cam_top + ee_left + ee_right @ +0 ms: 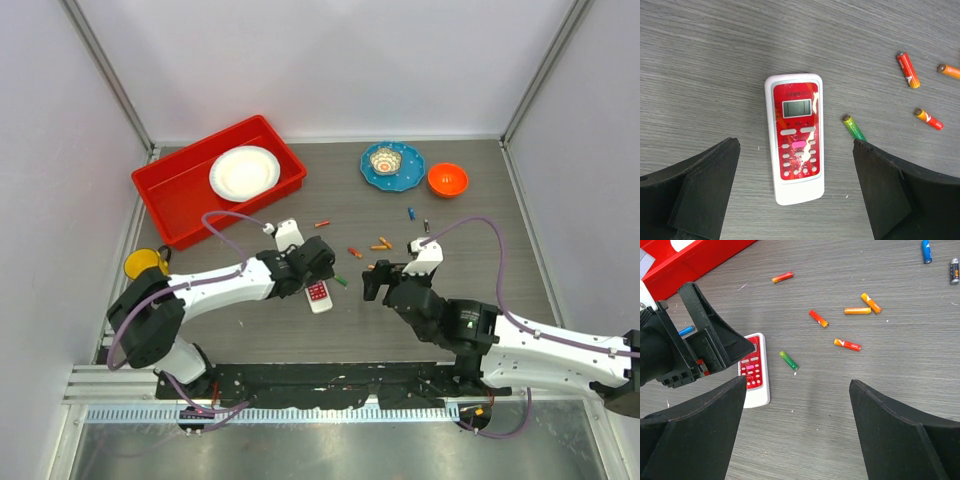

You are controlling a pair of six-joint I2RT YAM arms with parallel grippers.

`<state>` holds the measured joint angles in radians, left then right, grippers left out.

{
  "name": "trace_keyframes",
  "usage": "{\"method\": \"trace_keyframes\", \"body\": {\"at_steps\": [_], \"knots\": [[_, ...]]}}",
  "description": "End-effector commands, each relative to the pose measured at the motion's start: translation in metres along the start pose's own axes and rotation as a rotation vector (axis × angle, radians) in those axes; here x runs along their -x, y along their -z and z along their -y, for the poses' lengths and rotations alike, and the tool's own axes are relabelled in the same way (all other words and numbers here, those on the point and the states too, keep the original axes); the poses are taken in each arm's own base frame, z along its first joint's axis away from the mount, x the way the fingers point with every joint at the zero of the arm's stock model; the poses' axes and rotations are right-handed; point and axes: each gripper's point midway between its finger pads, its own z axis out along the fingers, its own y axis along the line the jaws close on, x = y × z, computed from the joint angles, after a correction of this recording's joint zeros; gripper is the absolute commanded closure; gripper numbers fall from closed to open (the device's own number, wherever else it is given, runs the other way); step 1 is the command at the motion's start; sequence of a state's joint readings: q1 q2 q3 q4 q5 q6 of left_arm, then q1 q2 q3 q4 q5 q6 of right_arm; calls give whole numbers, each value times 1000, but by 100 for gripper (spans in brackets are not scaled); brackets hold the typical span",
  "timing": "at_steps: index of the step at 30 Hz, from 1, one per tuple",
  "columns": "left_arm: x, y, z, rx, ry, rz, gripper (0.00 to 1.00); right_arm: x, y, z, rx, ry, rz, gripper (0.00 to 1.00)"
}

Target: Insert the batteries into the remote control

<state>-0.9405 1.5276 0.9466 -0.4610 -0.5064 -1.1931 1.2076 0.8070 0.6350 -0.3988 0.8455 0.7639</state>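
Bench state: the remote control lies flat on the bench with its red button face up and its screen end pointing away from the left wrist camera. In the top view it sits near the front edge, left of centre. The left fingers stand wide, one on each side of the remote control, and grip nothing. A green battery lies just beside the remote's right edge, not touching it. The right fingers are also spread wide and empty, over bare bench to the right of the green battery. Farther out lie three red-orange batteries, two orange batteries close together, a blue battery and a dark battery. The red tray holding a white plate sits at far left.
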Motion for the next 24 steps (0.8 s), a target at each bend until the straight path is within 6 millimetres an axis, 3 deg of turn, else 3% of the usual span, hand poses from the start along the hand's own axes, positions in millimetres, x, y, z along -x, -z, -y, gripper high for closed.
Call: {"method": "trace_keyframes", "body": {"at_steps": [1, 9, 17, 24], "knots": [[22, -1, 21, -1, 108, 74, 0, 8, 3, 15, -34, -11, 48, 11], [-1, -28, 22, 97, 85, 3, 0, 7, 5, 18, -27, -17, 51, 11], [-3, -30, 10, 143, 74, 1, 1, 4, 5, 21, -33, -18, 49, 11], [-14, -43, -5, 151, 76, -46, 18, 1, 4, 22, -32, -24, 47, 11]]}}
